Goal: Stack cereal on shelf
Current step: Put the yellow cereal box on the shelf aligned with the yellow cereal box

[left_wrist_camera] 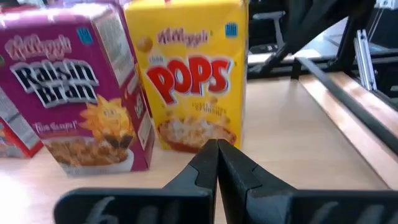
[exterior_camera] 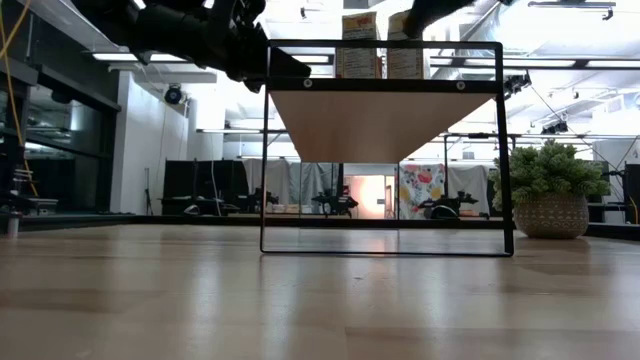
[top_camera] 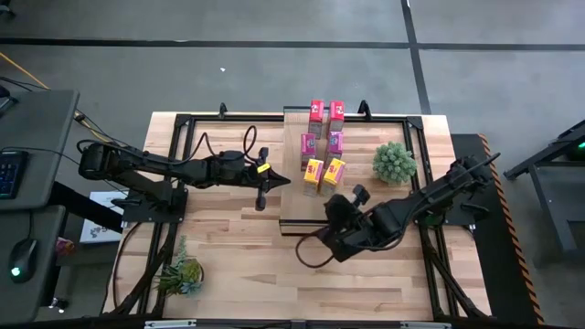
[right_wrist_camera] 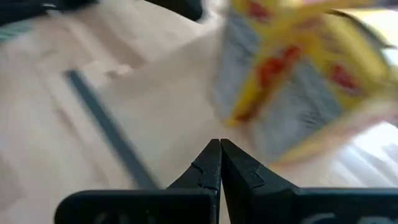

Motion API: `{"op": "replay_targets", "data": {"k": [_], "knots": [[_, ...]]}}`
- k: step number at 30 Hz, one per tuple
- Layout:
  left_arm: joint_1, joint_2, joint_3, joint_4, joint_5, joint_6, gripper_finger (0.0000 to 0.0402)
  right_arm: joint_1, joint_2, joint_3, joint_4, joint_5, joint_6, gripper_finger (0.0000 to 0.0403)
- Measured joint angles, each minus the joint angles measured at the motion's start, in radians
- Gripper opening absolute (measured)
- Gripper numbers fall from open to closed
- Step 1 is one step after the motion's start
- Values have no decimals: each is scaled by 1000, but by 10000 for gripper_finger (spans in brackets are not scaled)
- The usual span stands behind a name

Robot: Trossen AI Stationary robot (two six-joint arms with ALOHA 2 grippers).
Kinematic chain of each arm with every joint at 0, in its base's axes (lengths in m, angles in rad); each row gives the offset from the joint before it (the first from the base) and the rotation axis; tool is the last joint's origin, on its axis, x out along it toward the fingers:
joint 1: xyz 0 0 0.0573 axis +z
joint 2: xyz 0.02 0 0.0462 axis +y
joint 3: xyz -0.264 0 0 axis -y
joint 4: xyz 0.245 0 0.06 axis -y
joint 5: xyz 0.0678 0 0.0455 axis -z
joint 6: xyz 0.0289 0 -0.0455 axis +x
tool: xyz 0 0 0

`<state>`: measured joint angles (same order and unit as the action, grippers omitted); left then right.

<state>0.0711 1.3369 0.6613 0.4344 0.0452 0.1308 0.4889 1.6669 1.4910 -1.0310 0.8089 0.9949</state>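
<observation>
6 cereal boxes upright on shelf.

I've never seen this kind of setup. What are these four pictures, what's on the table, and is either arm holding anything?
Two robot arms work at a wooden table. One picture looks straight down, one looks level across the tabletop, and two come from cameras on the arms' wrists. A raised shelf carries six small cereal boxes: red, pink and yellow pairs. Two plants stand on the table, one beside the shelf, one near the front-left corner. The left gripper and right gripper are both shut and empty, close to the yellow boxes.
</observation>
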Motion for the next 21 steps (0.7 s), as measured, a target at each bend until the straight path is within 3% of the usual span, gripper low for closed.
{"op": "replay_targets", "data": {"k": [8,21], "knots": [[0,6,0,40,-7,-23,0,2,-2,0,-80,105,89,0],[1,199,0,269,-17,-51,0,-18,-2,0,-134,79,116,0]]}}
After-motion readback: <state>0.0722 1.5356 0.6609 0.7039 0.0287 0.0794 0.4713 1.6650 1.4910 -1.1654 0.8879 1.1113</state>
